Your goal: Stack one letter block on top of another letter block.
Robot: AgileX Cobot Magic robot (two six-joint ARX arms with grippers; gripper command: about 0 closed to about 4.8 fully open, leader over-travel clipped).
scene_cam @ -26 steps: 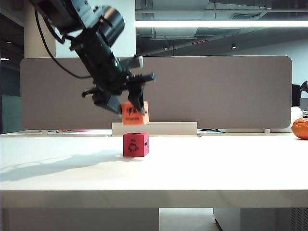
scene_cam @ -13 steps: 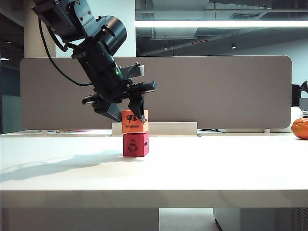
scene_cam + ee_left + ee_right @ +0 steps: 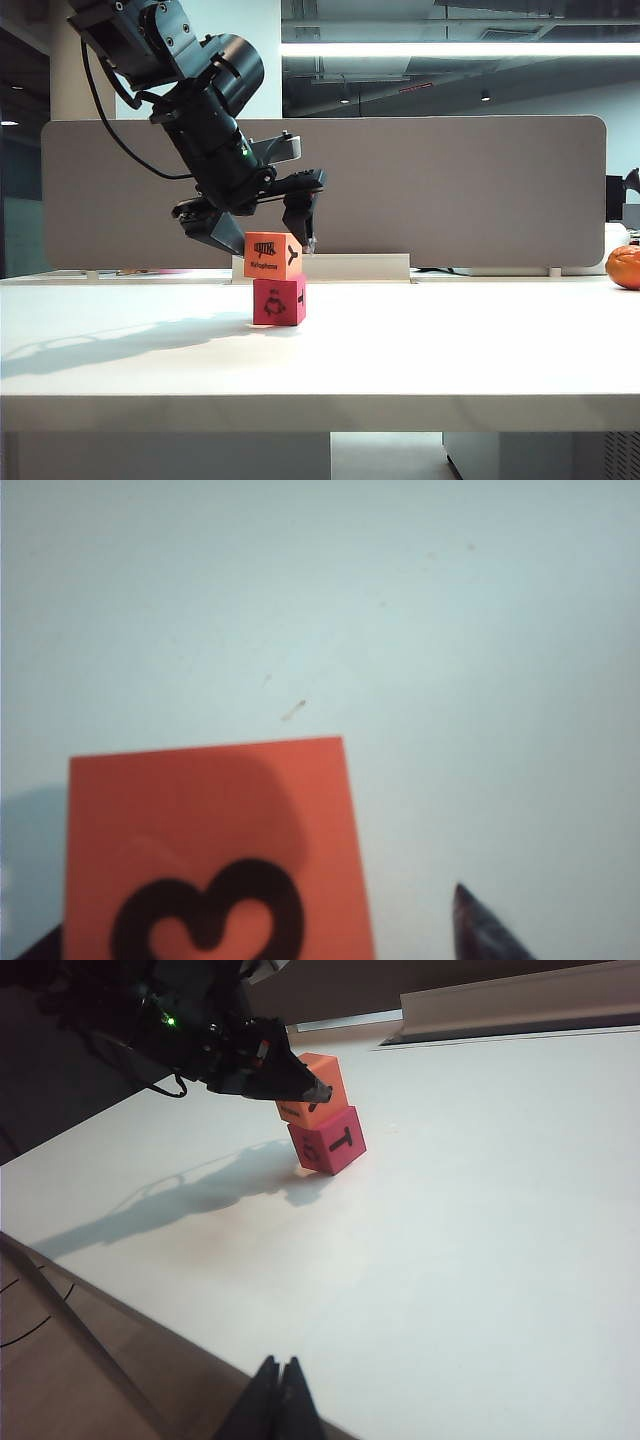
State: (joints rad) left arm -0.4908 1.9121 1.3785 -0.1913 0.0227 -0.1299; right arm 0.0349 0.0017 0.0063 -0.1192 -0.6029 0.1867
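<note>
So my left tool (image 3: 270,228) is hanging right over the stack, left of the middle of the bench (image 3: 450,350), and its fingers are sitting spread wide, one on each side of the orange Xylophone block (image 3: 273,256) without pinching it. In the exterior view the right finger (image 3: 302,215) is standing clear of the block's right side, and the left one is tucked in behind the block's upper left corner, so I can't say whether it's touching or not.

The orange block is resting on top of the pink-red block (image 3: 279,301). It's not sitting square, though: it's hanging a bit over to the left and looking slightly twisted against the one below. The pink-red one is sitting flat on the bench, showing a black drawing on the near face and a T on its right side.

From the left wrist I'm looking straight down on the orange top face (image 3: 215,850) with a black curly mark on it, and one dark fingertip (image 3: 480,925) is standing off to the side with bare bench in between.

My right tool (image 3: 277,1400) is parked low at the near edge of the bench, well apart from the blocks, fingers pressed together.

There's an orange pumpkin-looking thing (image 3: 624,266) at the far right.
</note>
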